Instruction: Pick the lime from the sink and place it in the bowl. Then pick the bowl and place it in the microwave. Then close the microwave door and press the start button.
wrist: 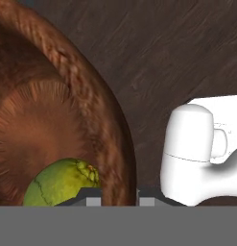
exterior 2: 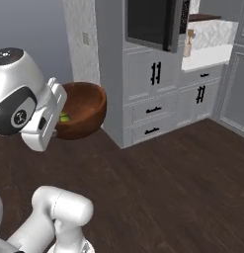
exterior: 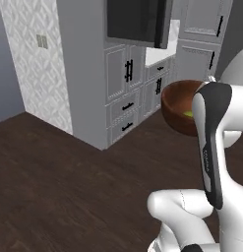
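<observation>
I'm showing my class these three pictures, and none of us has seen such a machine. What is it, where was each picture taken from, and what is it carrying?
It is a white robot arm on a driving base, in a computer-drawn kitchen. Two pictures come from cameras on the base, behind the arm to its left and right. The third looks along the hand itself. The hand grips the rim of a wooden bowl, held up above the dark wood floor. A lime lies inside the bowl. Ahead stand pale cabinets and the microwave door, a dark panel that stands open.

Both base views share the bowl (exterior: 178,106); hand view looks closely into it
</observation>
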